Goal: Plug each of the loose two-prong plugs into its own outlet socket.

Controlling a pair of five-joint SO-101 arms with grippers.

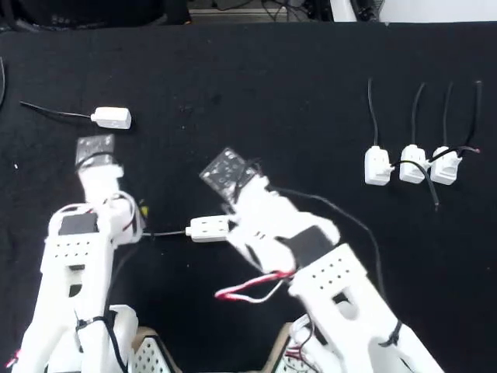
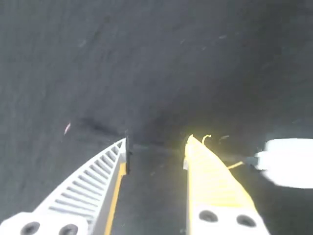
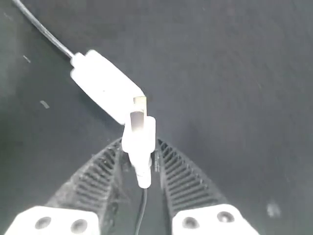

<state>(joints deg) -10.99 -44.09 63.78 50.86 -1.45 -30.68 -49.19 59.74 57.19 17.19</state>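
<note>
My right gripper [image 3: 139,147] is shut on a white two-prong plug [image 3: 139,137]. The plug's prongs are above the end of a white outlet socket [image 3: 105,90] lying on the black table. In the high view this socket [image 1: 208,228] lies mid-table with the right gripper [image 1: 234,225] just to its right. Its black cable runs left toward my left gripper [image 1: 138,219]. The left gripper [image 2: 156,144] is part open over a thin cable that runs between its fingertips, and a white blur, probably that socket [image 2: 288,161], sits beside the yellow finger [image 2: 208,166]. A second loose socket [image 1: 112,118] lies at the far left.
Three white plug-and-socket pairs [image 1: 411,164] with thin black cables sit in a row at the right. The black cloth [image 1: 248,85] covers the whole table. A red and white wire [image 1: 248,289] loops off the right arm.
</note>
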